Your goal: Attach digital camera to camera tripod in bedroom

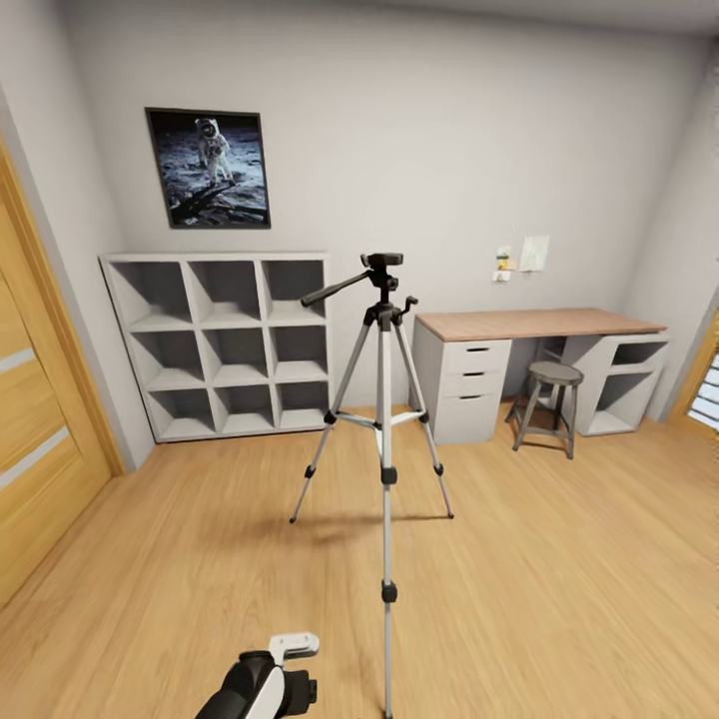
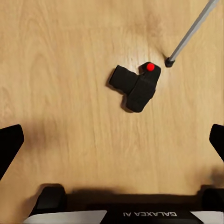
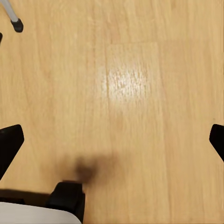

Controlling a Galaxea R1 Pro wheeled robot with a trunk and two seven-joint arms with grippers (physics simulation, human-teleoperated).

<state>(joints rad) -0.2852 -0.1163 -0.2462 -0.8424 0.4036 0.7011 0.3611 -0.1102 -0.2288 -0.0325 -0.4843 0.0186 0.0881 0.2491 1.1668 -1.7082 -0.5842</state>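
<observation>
Left wrist view: the left gripper [image 2: 112, 140] has its fingers [image 2: 10, 142] spread wide apart, holding nothing, above the light wood floor [image 2: 56, 70]. The digital camera [image 2: 135, 86] lies on the floor beyond the fingers, roughly midway between them, red button [image 2: 150, 67] visible, just beside a black foot of the camera tripod [image 2: 191, 32]. Right wrist view: the right gripper [image 3: 112, 140] also has its fingers [image 3: 9, 144] wide apart over bare floor, a tripod foot [image 3: 17, 25] far ahead of one finger. Head view: the left arm [image 1: 262, 684] shows nearest; the tripod stands upright mid-floor, its pan head [image 1: 382, 262] bare; behind it white cube shelves [image 1: 225, 345], a worktop with drawers [image 1: 534, 325], a stool [image 1: 552, 399] and an astronaut poster [image 1: 209, 167] on the wall
</observation>
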